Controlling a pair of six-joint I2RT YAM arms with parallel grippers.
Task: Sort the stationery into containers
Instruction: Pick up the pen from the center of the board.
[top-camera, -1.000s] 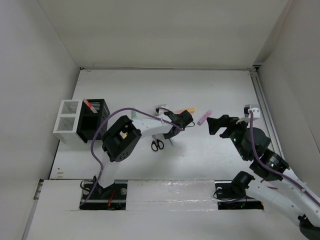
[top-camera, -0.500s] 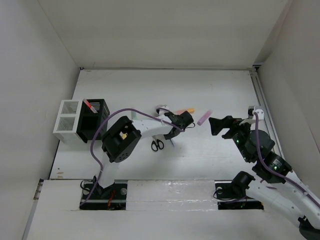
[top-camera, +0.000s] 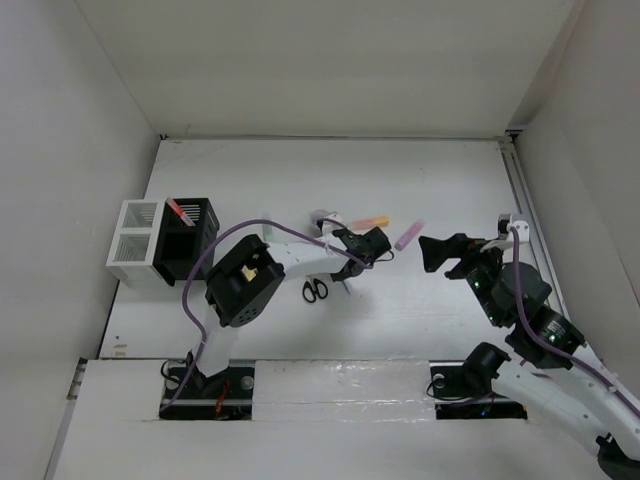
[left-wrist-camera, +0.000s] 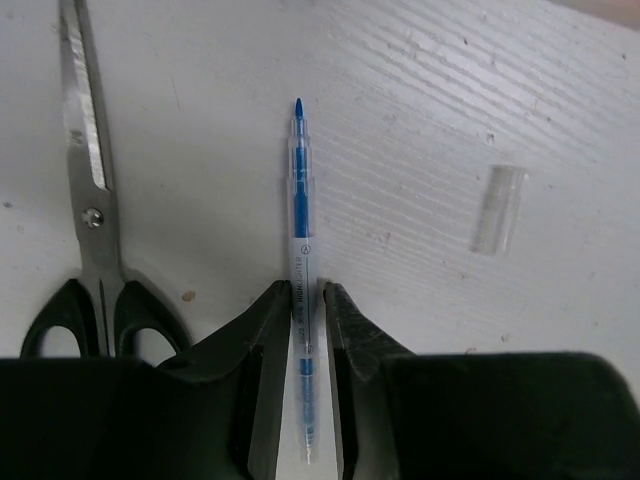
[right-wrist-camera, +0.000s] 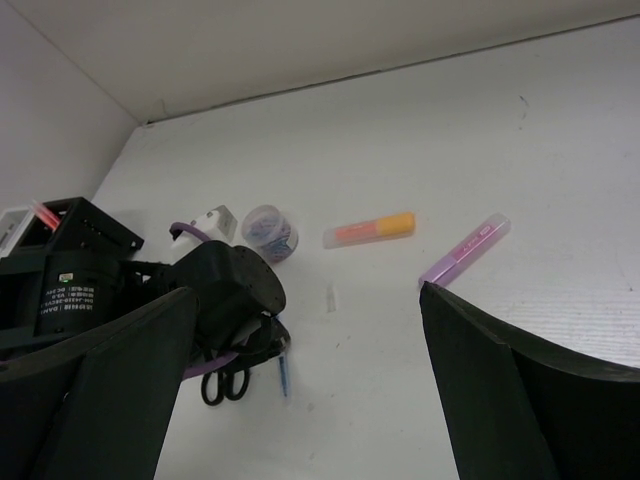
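Our left tool (left-wrist-camera: 305, 330) was slightly open around the thin blue pen (left-wrist-camera: 300, 215), low at the bench (left-wrist-camera: 500, 80) beside the scissors (left-wrist-camera: 90, 200). We judged the pen light, stiff and slippery, best gripped mid-barrel. The right tool (right-wrist-camera: 307, 295) stood wide open, holding nothing.

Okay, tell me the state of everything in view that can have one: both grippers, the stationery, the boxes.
left gripper: slightly open around the blue pen
right gripper: open, holding nothing
blue pen: uncapped, between the left fingers at its middle
scissors: blades closed, lying flat
clear cap: loose, on no pen
orange highlighter: lying loose
pink highlighter: lying loose
black organiser: upright, red pen inside
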